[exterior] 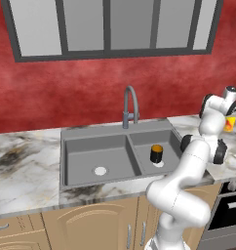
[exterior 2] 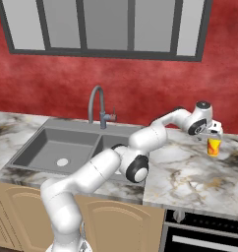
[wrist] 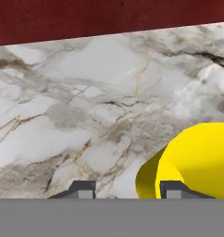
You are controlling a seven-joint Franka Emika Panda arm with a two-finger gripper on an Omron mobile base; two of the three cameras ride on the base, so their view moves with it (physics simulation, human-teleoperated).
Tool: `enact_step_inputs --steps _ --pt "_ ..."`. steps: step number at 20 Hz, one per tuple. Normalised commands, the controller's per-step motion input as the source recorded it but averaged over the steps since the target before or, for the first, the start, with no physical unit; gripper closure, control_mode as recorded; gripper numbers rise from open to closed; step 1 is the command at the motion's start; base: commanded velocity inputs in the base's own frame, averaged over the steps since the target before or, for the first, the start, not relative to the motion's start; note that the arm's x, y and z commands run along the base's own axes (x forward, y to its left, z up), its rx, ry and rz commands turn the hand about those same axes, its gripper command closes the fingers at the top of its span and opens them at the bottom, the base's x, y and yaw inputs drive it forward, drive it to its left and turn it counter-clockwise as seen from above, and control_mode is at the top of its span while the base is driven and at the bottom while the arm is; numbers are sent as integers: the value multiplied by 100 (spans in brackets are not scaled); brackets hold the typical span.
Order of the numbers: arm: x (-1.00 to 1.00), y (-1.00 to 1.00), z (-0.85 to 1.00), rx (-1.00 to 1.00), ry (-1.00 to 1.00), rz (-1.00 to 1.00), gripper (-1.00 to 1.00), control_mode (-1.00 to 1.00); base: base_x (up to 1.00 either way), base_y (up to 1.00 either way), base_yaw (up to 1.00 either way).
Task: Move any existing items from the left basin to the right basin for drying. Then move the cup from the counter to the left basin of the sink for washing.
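The gripper [exterior 2: 213,134] sits over the yellow cup [exterior 2: 214,145] on the counter [exterior 2: 190,170] right of the sink [exterior: 71,134]; whether its jaws grip it, I cannot tell. The black jar [exterior: 156,153] stands in the right basin [exterior: 144,161]

In the hand view, the yellow cup [wrist: 197,162] is cut off by the right edge and partly covered by one fingertip [wrist: 173,189]. In the left base view, the gripper [exterior: 231,118] is hidden behind the wrist.

A kitchen is shown. A double sink [exterior: 115,156] is set in a marble counter [exterior: 27,161]. Wooden cabinets [exterior: 90,224] are fitted below the sink.
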Motion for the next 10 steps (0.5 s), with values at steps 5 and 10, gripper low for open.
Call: enact_step_inputs --steps 5,10 --pt "-13 -1 0 1 0 0 100 -100 0 0 0" --pt "-59 0 0 2 0 -1 100 -100 0 0 0"
